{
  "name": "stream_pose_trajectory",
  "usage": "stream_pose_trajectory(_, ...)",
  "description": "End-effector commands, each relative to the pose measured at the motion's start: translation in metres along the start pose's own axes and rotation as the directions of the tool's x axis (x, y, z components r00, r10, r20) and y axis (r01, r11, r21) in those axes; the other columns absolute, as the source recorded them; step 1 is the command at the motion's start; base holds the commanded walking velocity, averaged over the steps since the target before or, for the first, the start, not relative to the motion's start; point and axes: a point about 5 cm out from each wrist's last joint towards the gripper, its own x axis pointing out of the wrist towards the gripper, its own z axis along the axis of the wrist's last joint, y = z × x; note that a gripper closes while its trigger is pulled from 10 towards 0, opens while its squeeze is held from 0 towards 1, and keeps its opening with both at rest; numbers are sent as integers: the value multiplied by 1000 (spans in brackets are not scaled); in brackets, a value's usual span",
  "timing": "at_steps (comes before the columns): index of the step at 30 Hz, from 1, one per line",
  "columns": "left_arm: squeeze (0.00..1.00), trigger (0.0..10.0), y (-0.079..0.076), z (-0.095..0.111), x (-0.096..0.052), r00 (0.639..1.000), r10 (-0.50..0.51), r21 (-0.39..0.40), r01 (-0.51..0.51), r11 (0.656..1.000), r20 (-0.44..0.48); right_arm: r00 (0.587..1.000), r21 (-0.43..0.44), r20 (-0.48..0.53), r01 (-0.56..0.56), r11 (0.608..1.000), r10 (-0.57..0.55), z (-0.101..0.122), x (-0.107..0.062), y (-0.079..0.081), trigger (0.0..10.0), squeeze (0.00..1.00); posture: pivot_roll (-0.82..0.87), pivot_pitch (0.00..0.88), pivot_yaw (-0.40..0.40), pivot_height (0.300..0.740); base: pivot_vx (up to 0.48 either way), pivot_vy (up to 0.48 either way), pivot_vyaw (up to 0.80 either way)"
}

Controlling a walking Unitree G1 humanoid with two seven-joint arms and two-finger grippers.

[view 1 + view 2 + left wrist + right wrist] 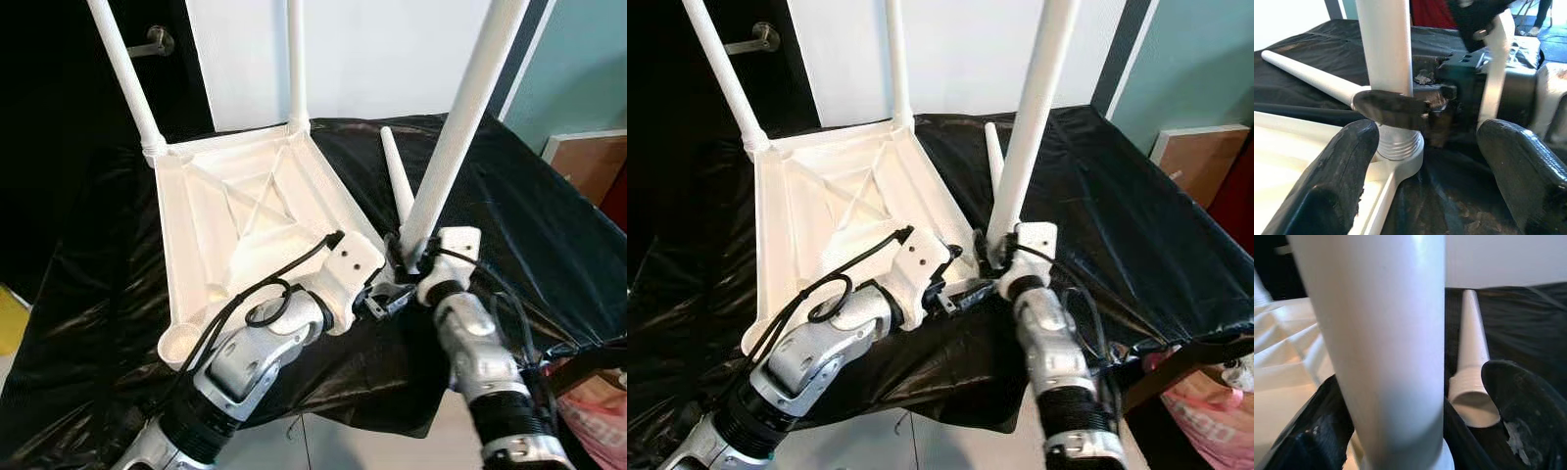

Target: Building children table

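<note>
A white children's table top [245,206] lies upside down on a black sheet [529,225]. Two legs [122,69] stand in its far corners. A third leg [460,127] stands tilted at the near right corner, its threaded base [1398,144] at the socket. My right gripper [409,257] is open around that leg, low down; one finger [1391,110] lies across it, and the other finger [1528,406] stands off it. My left gripper [1430,142] is open, its fingers straddling the same corner. A loose leg [397,176] lies on the sheet behind. The near left socket [181,343] is empty.
The sheet-covered surface ends just in front of my arms. A dark door with a metal handle [155,41] stands at the back left, beside a white wall. A brown box [588,157] and a pink bag [598,401] sit to the right.
</note>
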Motion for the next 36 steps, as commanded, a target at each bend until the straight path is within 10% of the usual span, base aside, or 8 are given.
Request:
stream_pose_trajectory(1,0,10000,-2,-3,0,998,-60,-7,60,998,-13,996,-12,-17,-83,997,82,0,-2,-4,10000,0,-121,1,-19,740,0,0,0)
stream_pose_trajectory(6,0,10000,-2,-2,2,998,-65,-6,65,998,-10,946,-90,-102,-315,945,306,-2,1,-8,10000,0,-125,2,-15,740,0,0,0)
stream_pose_trajectory(20,0,10000,0,-2,2,998,-63,0,63,998,-9,877,-123,-212,-461,879,431,-2,22,-17,10000,0,-113,0,-14,740,0,0,0)
stream_pose_trajectory(21,0,10000,0,-2,2,998,-62,2,62,998,-11,875,-130,-227,-463,877,428,-3,25,-20,0,0,-112,0,-14,740,0,0,0)
stream_pose_trajectory(35,0,10000,0,-11,1,996,-70,11,71,997,-49,884,-93,-242,-431,897,400,-15,21,-24,392,0,-112,4,-2,740,0,0,0)
stream_pose_trajectory(36,0,10000,-1,-15,1,996,-71,7,72,997,-60,891,-77,-244,-411,909,382,-17,20,-26,10000,0,-116,4,2,740,0,0,0)
